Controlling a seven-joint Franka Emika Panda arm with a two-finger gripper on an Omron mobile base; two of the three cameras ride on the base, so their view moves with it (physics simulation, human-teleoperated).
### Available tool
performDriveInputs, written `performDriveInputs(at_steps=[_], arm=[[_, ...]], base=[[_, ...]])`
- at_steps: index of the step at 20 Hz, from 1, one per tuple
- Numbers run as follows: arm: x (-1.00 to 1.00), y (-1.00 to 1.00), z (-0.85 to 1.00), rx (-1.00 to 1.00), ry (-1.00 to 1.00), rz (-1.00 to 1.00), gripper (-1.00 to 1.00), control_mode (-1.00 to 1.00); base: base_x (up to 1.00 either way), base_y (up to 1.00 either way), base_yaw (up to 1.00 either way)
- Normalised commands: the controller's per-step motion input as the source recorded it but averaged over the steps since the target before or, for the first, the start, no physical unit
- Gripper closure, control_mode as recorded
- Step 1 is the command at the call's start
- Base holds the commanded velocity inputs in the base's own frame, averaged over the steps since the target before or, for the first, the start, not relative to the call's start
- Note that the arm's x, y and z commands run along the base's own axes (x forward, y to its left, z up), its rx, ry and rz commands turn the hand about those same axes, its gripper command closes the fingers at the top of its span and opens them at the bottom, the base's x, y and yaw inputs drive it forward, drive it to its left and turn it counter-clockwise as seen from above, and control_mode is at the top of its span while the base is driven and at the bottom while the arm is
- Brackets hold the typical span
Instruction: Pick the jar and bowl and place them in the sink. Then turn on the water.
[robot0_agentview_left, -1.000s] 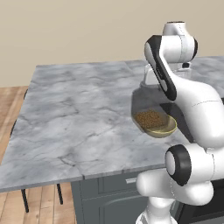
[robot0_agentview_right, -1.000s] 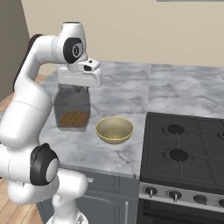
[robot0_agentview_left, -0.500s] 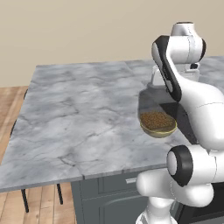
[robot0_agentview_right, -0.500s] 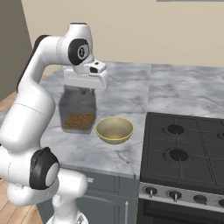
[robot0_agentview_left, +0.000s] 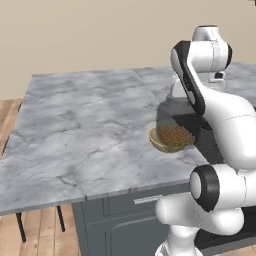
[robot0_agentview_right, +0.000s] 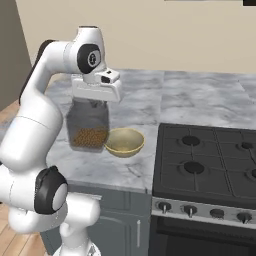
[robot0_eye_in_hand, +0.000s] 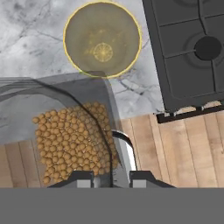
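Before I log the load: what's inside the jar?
Brown granules fill the lower part of the clear jar; above them it looks empty. The gripper covers its top, so the lid is hidden.

The jar hangs under the gripper, above the counter. The bowl sits on the counter just right of it, and the stove lies further right.

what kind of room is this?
A rendered kitchen, by the look of it: a grey marble counter, a black gas stove with knobs, and a bowl beside a jar of brown granules.
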Motion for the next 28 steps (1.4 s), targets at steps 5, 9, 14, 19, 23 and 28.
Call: performDriveInputs(at_steps=[5, 9, 14, 19, 23, 28], arm=[[0.00, 0.00, 0.00, 0.00, 0.00, 0.00, 1.00, 1.00], [0.00, 0.00, 0.00, 0.00, 0.00, 0.00, 1.00, 1.00], [0.00, 0.00, 0.00, 0.00, 0.00, 0.00, 1.00, 1.00], [0.00, 0.00, 0.00, 0.00, 0.00, 0.00, 1.00, 1.00], [0.00, 0.00, 0.00, 0.00, 0.00, 0.00, 1.00, 1.00], [0.00, 0.00, 0.00, 0.00, 0.00, 0.00, 1.00, 1.00]], base=[[-0.64, -0.48, -0.37], [-0.14, -0.29, -0.62], [-0.01, -0.12, -0.75], [-0.07, 0.00, -0.84], [-0.06, 0.00, -0.87], [-0.02, 0.00, -0.87]])
